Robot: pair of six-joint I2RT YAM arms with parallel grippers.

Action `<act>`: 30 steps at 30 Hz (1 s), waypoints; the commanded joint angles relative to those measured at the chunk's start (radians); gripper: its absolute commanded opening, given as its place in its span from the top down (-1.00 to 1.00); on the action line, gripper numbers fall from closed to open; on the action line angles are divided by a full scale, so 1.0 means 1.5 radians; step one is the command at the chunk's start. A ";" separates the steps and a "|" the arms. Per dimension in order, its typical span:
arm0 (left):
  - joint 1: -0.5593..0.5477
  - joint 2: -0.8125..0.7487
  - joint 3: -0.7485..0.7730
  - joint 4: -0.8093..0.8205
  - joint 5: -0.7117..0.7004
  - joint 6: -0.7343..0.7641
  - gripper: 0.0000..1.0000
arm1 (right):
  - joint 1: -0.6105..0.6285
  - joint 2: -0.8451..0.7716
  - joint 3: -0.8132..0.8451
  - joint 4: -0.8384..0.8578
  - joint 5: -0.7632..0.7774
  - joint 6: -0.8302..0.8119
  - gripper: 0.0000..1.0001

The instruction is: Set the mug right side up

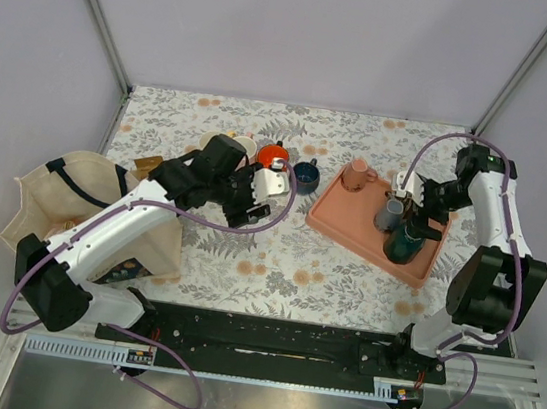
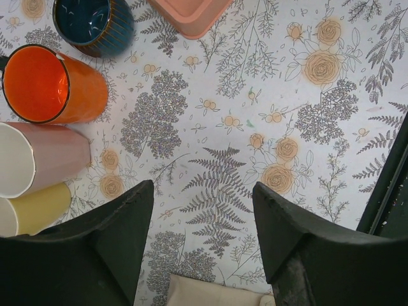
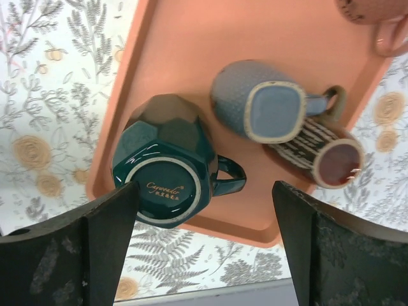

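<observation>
Right claw (image 3: 205, 190) gapes above tray (image 3: 172, 51) on floral table (image 3: 38, 95).

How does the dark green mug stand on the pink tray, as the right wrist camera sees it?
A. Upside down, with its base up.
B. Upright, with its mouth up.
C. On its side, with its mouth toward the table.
A: the dark green mug turns its round base, with the printed maker's name on it, up toward the camera, and its mouth faces down onto the pink tray.
</observation>
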 commanded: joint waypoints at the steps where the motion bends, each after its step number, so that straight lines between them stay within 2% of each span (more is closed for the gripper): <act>1: 0.004 -0.027 0.001 0.020 0.007 0.007 -0.34 | 0.026 -0.018 -0.046 -0.040 0.049 0.024 -0.89; 10: 0.006 -0.042 -0.014 0.031 0.010 -0.009 -0.34 | 0.027 0.007 0.004 -0.094 0.018 0.149 -0.76; 14: 0.007 -0.043 -0.014 0.029 0.008 -0.011 -0.35 | 0.023 -0.016 0.065 -0.177 -0.005 0.108 -0.79; 17: 0.008 -0.037 -0.014 0.026 0.006 -0.007 -0.35 | 0.030 -0.036 0.066 -0.217 -0.005 0.062 -0.86; 24: 0.009 -0.023 0.005 0.021 0.010 -0.013 -0.36 | 0.042 -0.053 -0.047 -0.141 0.043 0.056 -0.86; 30: 0.010 -0.018 0.022 0.004 0.014 -0.012 -0.36 | 0.050 -0.038 -0.082 -0.096 0.069 0.065 -0.82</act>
